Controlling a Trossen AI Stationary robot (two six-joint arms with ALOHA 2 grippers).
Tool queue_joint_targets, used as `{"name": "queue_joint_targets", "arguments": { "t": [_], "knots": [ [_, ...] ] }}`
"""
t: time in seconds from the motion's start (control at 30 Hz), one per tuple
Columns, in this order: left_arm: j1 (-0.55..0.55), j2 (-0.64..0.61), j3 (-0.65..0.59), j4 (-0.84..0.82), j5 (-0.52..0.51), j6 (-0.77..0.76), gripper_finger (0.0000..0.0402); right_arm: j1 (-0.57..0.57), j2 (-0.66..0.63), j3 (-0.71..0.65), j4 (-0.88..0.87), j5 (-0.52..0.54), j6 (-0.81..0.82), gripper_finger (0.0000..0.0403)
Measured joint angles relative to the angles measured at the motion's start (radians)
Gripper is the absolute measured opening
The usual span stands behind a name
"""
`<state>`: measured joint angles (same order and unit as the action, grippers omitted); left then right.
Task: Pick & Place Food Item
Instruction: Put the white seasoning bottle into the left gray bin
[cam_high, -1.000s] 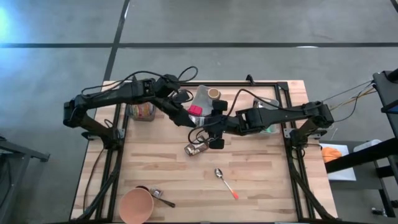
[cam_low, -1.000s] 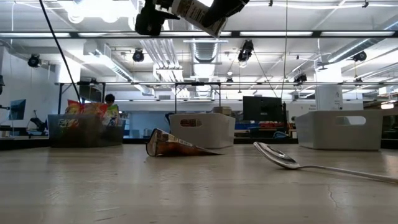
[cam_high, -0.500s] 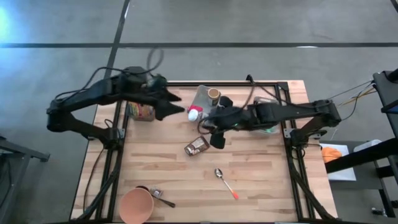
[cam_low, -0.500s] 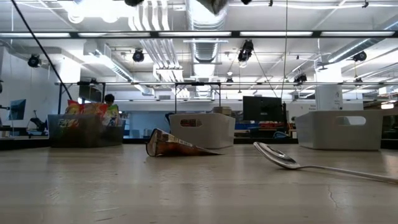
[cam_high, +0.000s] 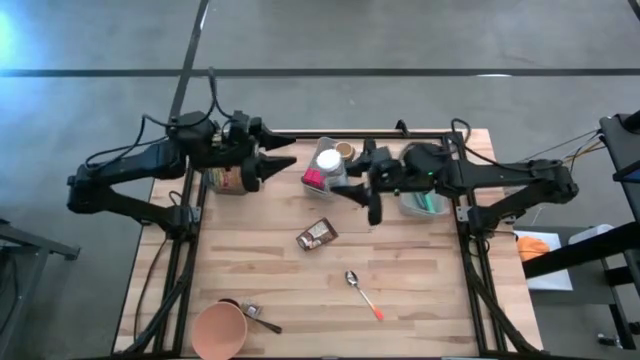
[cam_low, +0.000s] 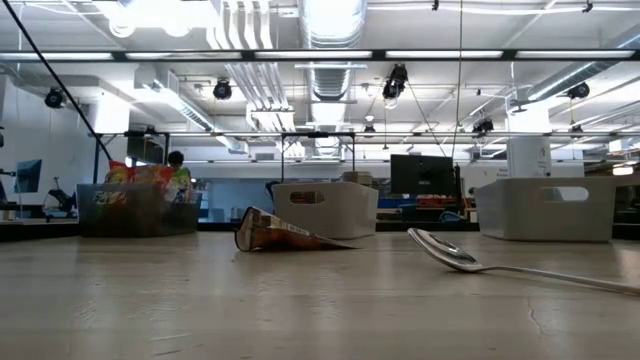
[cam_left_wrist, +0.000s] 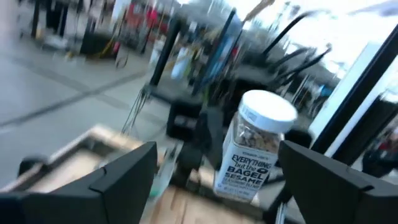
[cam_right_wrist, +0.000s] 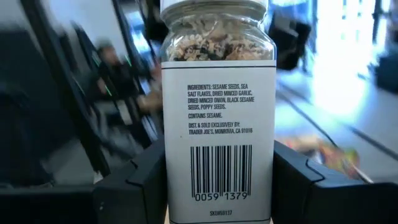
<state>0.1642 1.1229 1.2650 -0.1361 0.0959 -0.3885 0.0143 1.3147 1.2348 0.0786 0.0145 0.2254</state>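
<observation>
— Seasoning jar (cam_right_wrist: 217, 106), where is it sitting right now?
— It is not sitting on anything. The right gripper (cam_high: 345, 180) is holding it up over the far middle of the tabletop (cam_high: 400, 290), its jaws clamped on the jar's two sides. In the right wrist view the back label and barcode are facing the camera, and the seeds are showing through the glass under a white lid.
— And the left gripper (cam_high: 285, 160)?
— It is hanging above the far left part of the tabletop, near the jar but clear of it, with its jaws standing apart and nothing between them. Its own camera is looking past the two dark fingers (cam_left_wrist: 121, 177) straight at the jar's front label.
— What is lying on the tabletop itself?
— A crumpled brown snack packet (cam_high: 317, 235) is lying near the middle. A metal spoon (cam_high: 362, 291) with a red handle tip is resting toward the near edge, right of the middle. An orange cup (cam_high: 219, 330) is standing at the near left corner with a small metal thing just beside it that I cannot make out. A container of bright snack bags (cam_high: 228, 179) is sitting at the far left edge, and a white bin (cam_high: 425, 203) at the far right.
</observation>
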Motion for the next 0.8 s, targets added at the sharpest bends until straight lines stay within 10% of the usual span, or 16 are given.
{"name": "queue_joint_targets", "arguments": {
  "t": [0.23,0.8],
  "knots": [
    [0.007,0.009,-0.043,0.136,0.090,-0.011,0.0321,-0.060,-0.038,-0.169,0.215,-0.128,0.132,0.0189],
    [0.042,0.288,0.496,-0.790,0.204,-0.001,0.0321,-0.067,0.015,-0.229,0.133,-0.242,0.138,0.0189]
  ]
}}
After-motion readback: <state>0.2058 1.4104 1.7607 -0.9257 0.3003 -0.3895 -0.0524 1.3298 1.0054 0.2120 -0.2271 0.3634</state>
